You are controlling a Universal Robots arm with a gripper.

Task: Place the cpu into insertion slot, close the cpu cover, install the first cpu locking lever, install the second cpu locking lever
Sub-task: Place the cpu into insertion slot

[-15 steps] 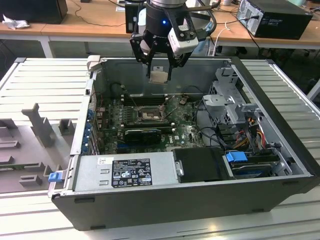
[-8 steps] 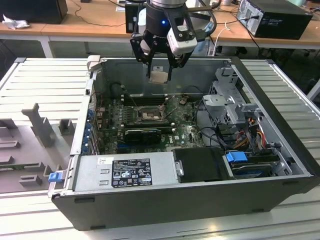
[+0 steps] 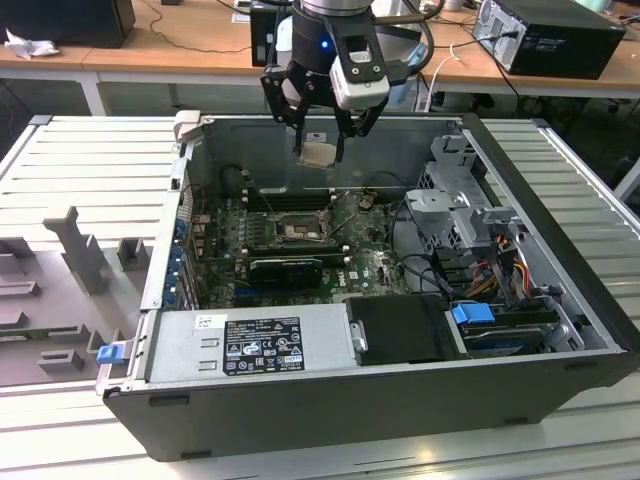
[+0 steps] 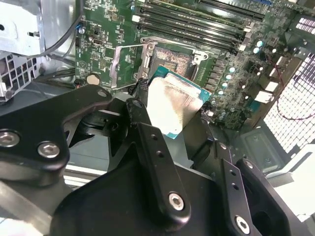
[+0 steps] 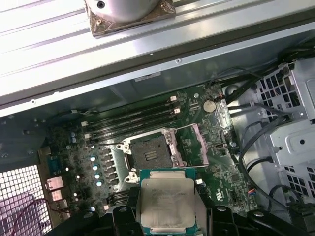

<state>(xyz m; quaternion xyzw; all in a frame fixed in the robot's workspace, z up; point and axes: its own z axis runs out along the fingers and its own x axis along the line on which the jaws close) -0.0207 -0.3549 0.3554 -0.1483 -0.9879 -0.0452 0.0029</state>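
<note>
Arm [image 3: 332,25]: upright over the case [image 3: 420,410], wrist pointing down.
Pincer [image 3: 320,150]: clamped on the cpu [image 5: 166,204].
Slot [image 5: 150,155]: below the pincer, cover [image 5: 191,146] swung open beside it.

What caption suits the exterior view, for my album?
Robot hand holding a small silvery square chip above the open dark metal computer case.

the cpu [image 3: 319,154], held in the hand [image 3: 320,150], hangs above the insertion slot [image 3: 296,232] inside the computer case [image 3: 420,400].

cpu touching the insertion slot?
Apart. In the exterior view the pincer holds the cpu well above the insertion slot, clear gap between.
</note>
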